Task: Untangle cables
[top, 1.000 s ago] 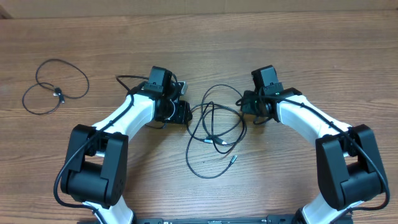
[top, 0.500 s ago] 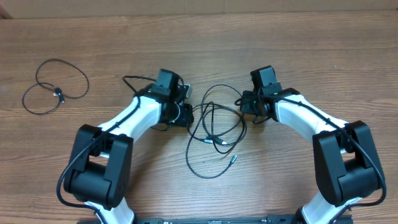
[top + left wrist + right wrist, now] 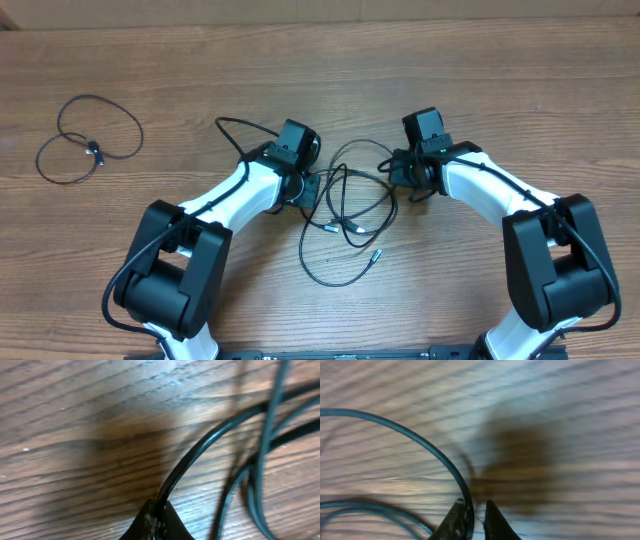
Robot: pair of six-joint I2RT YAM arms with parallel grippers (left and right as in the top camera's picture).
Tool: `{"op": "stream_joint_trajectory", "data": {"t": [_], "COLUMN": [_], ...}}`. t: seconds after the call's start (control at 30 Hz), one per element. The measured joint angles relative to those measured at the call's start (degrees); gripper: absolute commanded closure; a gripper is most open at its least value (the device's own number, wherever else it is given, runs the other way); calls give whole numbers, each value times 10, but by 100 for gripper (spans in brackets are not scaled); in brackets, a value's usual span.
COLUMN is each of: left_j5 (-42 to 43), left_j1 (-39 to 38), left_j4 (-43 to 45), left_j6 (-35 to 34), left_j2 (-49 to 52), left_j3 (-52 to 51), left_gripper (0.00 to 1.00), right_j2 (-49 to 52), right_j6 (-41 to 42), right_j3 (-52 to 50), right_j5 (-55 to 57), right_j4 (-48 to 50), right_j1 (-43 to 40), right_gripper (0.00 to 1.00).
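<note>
Cables (image 3: pixel 344 200) in tangle, lone loop (image 3: pixel 93 148) apart

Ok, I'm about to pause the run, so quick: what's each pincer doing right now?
Left pincer: closed on a cable.
Right pincer: cable between its tips, narrow gap showing; firm grip cannot be told.

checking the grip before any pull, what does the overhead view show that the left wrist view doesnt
Only overhead: the right gripper at the tangle's right side, a separate looped cable lying apart at far left, and the full spread of the tangled cables. Only left wrist: the left gripper pinched shut on one black strand, seen close up. Both: the wooden table and cable strands crossing just beside that grip.
</note>
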Motion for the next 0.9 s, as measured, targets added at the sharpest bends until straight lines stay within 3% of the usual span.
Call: {"op": "stream_joint_trajectory", "data": {"t": [0.3,0.63,0.9], "left_j5": [-23,-57,-71], "left_j1": [0,0,0], "left_j4": [0,-7,-9], "left_j6": [0,0,0], "left_j2": [0,0,0], "left_j3": [0,0,0], "left_gripper": [95,94,94], "right_j2": [0,0,2], "right_j6": [-4,-11,-104], "right_j3": [0,0,13], "right_j5": [140,222,278], "right_j4": [-20,-9,11], "right_j1": [0,0,0], "right_gripper": [90,90,90]}}
